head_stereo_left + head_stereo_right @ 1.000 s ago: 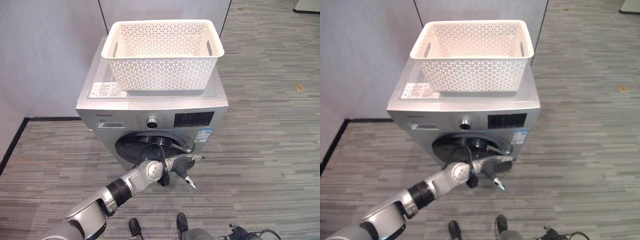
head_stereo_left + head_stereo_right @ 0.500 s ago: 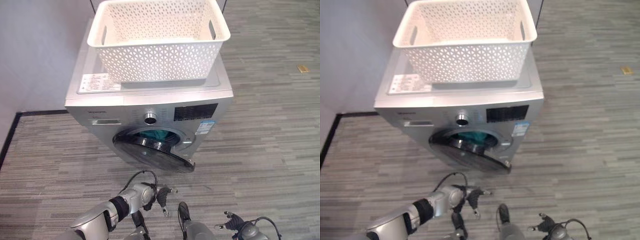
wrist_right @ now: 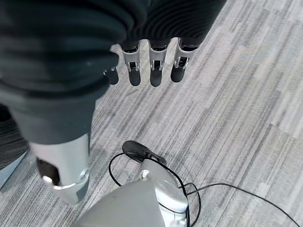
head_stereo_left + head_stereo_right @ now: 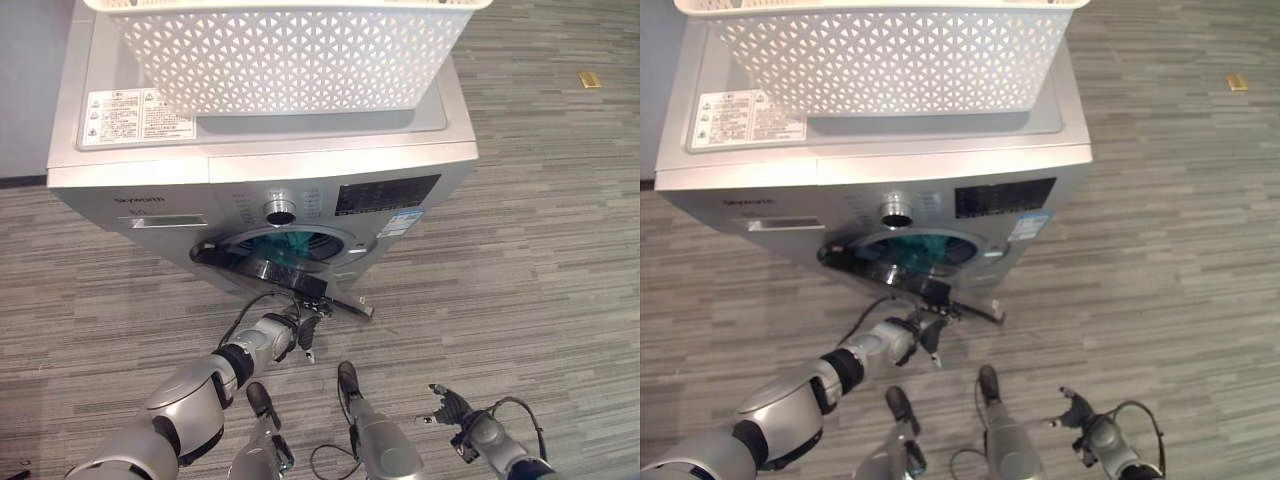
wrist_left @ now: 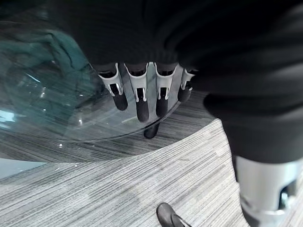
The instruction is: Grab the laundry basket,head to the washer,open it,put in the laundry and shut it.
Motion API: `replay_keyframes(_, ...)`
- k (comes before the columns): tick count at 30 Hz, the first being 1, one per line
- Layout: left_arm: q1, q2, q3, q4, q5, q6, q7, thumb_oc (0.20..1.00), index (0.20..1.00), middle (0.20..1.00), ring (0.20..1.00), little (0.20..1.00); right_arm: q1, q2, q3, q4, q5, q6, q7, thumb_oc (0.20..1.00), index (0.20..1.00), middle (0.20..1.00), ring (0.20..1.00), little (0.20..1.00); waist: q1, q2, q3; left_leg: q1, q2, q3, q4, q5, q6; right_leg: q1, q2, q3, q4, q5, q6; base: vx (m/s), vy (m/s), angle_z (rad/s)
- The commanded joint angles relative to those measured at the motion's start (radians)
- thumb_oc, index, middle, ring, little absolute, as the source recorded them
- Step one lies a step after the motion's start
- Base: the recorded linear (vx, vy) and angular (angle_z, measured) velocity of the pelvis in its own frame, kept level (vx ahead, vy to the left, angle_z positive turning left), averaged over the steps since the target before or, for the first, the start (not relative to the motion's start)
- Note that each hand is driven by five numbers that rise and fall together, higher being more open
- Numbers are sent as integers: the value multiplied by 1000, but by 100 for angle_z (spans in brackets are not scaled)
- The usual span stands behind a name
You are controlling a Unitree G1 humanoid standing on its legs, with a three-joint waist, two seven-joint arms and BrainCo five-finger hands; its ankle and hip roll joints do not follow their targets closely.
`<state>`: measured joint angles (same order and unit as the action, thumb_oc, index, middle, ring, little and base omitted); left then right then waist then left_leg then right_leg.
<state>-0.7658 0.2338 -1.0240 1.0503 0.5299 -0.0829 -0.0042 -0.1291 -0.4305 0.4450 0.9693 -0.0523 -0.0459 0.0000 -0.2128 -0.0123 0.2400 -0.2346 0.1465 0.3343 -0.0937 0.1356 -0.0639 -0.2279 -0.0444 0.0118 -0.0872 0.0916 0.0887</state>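
A white laundry basket point(image 4: 290, 55) sat on top of the silver washer point(image 4: 270, 170). Teal laundry point(image 4: 292, 241) lay inside the drum behind the half-open glass door point(image 4: 265, 268). The left hand point(image 4: 303, 330) pushed with open fingers point(image 5: 139, 97) against the door; the right hand point(image 4: 452, 410) hung loosely open above the carpet.

Floor covering: grey carpet point(image 4: 560, 230) with fine horizontal striping, laid across the whole room; small flat tan-yellow rectangular object point(image 4: 590, 79) lying on the carpet, far right, well apart from everything else; pale grey wall panel point(image 4: 25, 90) at upper left; black skirting strip point(image 4: 20, 182) along the foot of that wall, meeting the carpet.
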Motion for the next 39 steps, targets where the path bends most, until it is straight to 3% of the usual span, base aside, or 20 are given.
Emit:
replay_keyframes(1, -233, 70, 169, 206, -33, 61, 113, 1000, 1000, 1000, 1000, 1000, 30, -46, 30, -106, 10, -21, -18, 1000, 1000, 1000, 1000, 1000, -42, -71, -18, -85, 59, -70, 6, -3, -39, -41, -24, -15, 0, -42, 84, -34, -17, -18)
replay_keyframes(3, -288, 152, 293, 285, -154, 81, 122, 1000, 1000, 1000, 1000, 1000, 49, -52, 19, -172, 12, -21, -16, 1000, 1000, 1000, 1000, 1000, -68, -93, -21, -112, 66, -64, 6, 3, -41, -74, -17, -5, 0, -30, 90, 35, -1, -21)
replay_keyframes(4, -287, 151, 293, 285, -154, 81, 122, 1000, 1000, 1000, 1000, 1000, 50, -52, 18, -171, 12, -20, -16, 1000, 1000, 1000, 1000, 1000, -69, -91, -24, -101, 64, -72, 6, -23, -48, -62, -19, -6, 0, -47, 95, 77, 7, -27)
replay_keyframes(5, -324, 217, 352, 311, -231, 77, 132, 1000, 1000, 1000, 1000, 1000, 73, -58, 1, -198, 12, -20, -14, 1000, 1000, 1000, 1000, 1000, -81, -102, -28, -116, 69, -71, 6, -19, -50, -80, -18, -4, 0, -41, 101, 116, -6, -31)
replay_keyframes(6, -466, 347, 406, 316, -380, 58, 187, 1000, 1000, 1000, 1000, 1000, 129, -56, -24, -248, 25, -34, -11, 1000, 1000, 1000, 1000, 1000, -106, -118, -36, -159, 74, -74, 6, -11, -56, -120, -18, -5, 0, -26, 108, 67, -25, -25)
replay_keyframes(8, -589, 404, 424, 281, -547, 21, 245, 1000, 1000, 1000, 1000, 1000, 135, -55, -19, -243, 24, -45, -32, 1000, 1000, 1000, 1000, 1000, -126, -115, -39, -204, 63, -94, 6, -7, -59, -154, -31, -18, 0, -22, 116, 105, 49, 5)
replay_keyframes(10, -669, 417, 429, 261, -702, -19, 244, 1000, 1000, 1000, 1000, 1000, 109, -57, -14, -220, 34, -50, -41, 1000, 1000, 1000, 1000, 1000, -127, -99, -43, -234, 49, -108, 6, -7, -62, -171, -47, -28, 0, -19, 122, 103, 92, 26)
replay_keyframes(20, -659, 365, 458, 128, -771, -89, 323, 1000, 1000, 1000, 1000, 1000, 77, -74, 23, -289, 25, -69, -53, 1000, 1000, 1000, 1000, 1000, -110, -73, -50, -230, 30, -115, 6, -15, -62, -158, -58, -40, 0, -25, 127, 18, 15, 4)
replay_keyframes(24, -537, 315, 502, 34, -781, -125, 362, 1000, 1000, 1000, 1000, 1000, 96, -77, 25, -280, 14, -72, -61, 1000, 1000, 1000, 1000, 1000, -93, -66, -54, -201, 27, -114, 6, -22, -60, -126, -62, -48, 0, -36, 124, -6, -2, -1)
replay_keyframes(25, -432, 284, 523, -46, -772, -150, 374, 1000, 1000, 1000, 1000, 1000, 105, -67, 23, -247, 7, -70, -66, 1000, 1000, 1000, 1000, 1000, -76, -61, -54, -197, 23, -108, 6, 1, -50, -116, -62, -57, 0, -25, 116, -46, -9, 0)
replay_keyframes(26, -429, 284, 524, -47, -771, -149, 375, 1000, 1000, 1000, 1000, 1000, 106, -67, 23, -247, 6, -71, -66, 1000, 1000, 1000, 1000, 1000, -77, -61, -55, -196, 23, -109, 6, 1, -50, -116, -62, -57, 0, -25, 116, 0, 0, 0)
replay_keyframes(30, 1, 178, 588, -362, -800, -226, 346, 1000, 1000, 1000, 1000, 1000, 145, -9, -17, -125, -4, -60, -74, 1000, 1000, 1000, 1000, 1000, -17, -39, -66, -107, -2, -115, 6, -35, -35, -18, -80, -83, 0, -50, 106, 87, 28, 14)
replay_keyframes(31, 1, 178, 588, -362, -800, -226, 346, 1000, 1000, 1000, 1000, 1000, 145, -9, -17, -125, -4, -60, -74, 1000, 1000, 1000, 1000, 1000, -17, -39, -66, -107, -2, -115, 6, -35, -35, -18, -80, -83, 0, -50, 106, 82, 45, 35)
replay_keyframes(33, 281, 184, 574, -500, -836, -261, 206, 1000, 1000, 1000, 1000, 1000, 160, 23, -61, -31, 0, -48, -55, 1000, 1000, 1000, 1000, 1000, 24, -22, -86, -26, -25, -126, 6, -67, -19, 61, -93, -99, 16, -73, 103, 184, 103, 41)
replay_keyframes(34, 349, 203, 561, -501, -832, -255, 151, 1000, 1000, 1000, 1000, 1000, 165, 25, -68, -9, -4, -44, -44, 1000, 1000, 1000, 1000, 1000, 31, -18, -96, 0, -31, -125, 6, -76, -15, 82, -96, -101, 22, -81, 104, 160, 93, 22)
replay_keyframes(37, 416, 221, 565, -498, -828, -249, 107, 1000, 1000, 1000, 1000, 1000, 165, 30, -82, 23, -5, -39, -32, 1000, 1000, 1000, 1000, 1000, 44, -13, -110, 26, -39, -126, 6, -84, -8, 106, -101, -106, 29, -88, 106, 121, 83, 17)
replay_keyframes(38, 549, 215, 590, -487, -895, -235, 31, 1000, 1000, 1000, 1000, 1000, 176, 40, -104, 60, -14, -27, -15, 1000, 1000, 1000, 1000, 1000, 67, -5, -122, 80, -63, -142, 6, -100, 10, 154, -116, -119, 60, -107, 108, 115, 73, 10)
replay_keyframes(39, 550, 216, 590, -488, -896, -235, 30, 1000, 1000, 1000, 1000, 1000, 177, 40, -103, 60, -14, -28, -15, 1000, 1000, 1000, 1000, 1000, 67, -5, -123, 78, -63, -142, 6, -99, 10, 154, -115, -119, 60, -105, 107, 149, 111, 10)
